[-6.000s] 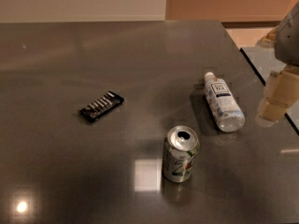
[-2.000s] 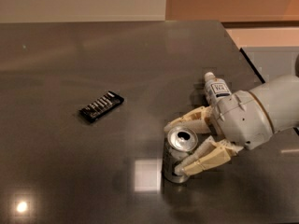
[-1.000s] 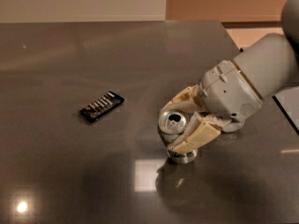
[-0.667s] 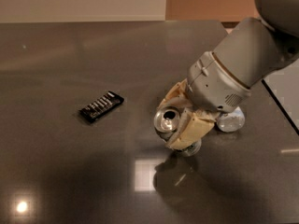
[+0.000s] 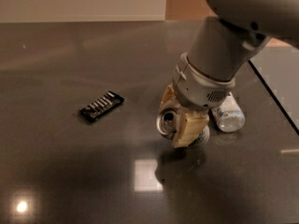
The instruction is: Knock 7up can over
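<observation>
Left of the can (image 5: 167, 122), wide open tabletop (image 5: 70, 55), broken only by a flat black packet (image 5: 101, 106) lying well apart from the can. Nearer the camera than the can, more bare room, right down to the lower border of the view. Right of the can, far less space: a bottle (image 5: 229, 116) lying on its side just beyond the arm (image 5: 219, 55), and past the bottle the tabletop's right edge (image 5: 273, 97), running diagonally toward the lower right, with a paler grey surface (image 5: 280, 73) outside it. Behind the can, a long clear stretch up to the far edge (image 5: 93, 22).

On the can itself: tilted, not upright, silver top turned toward the left and toward the camera, lower end near the tabletop. Held in the tool (image 5: 176, 120), whose beige fingers (image 5: 189, 127) sit one on each side of the can, pinching it. Above the can, the thick grey arm slanting up to the upper right and out of view.

Under the can, a dark, glossy tabletop with a faint mirrored shadow of the tool. Nearer than the can, a bright square reflection (image 5: 145, 174); far to the lower left, a small round glint (image 5: 21, 206). Beyond the far edge, a pale wall (image 5: 79, 1), and a tan panel (image 5: 184, 1) beside it.
</observation>
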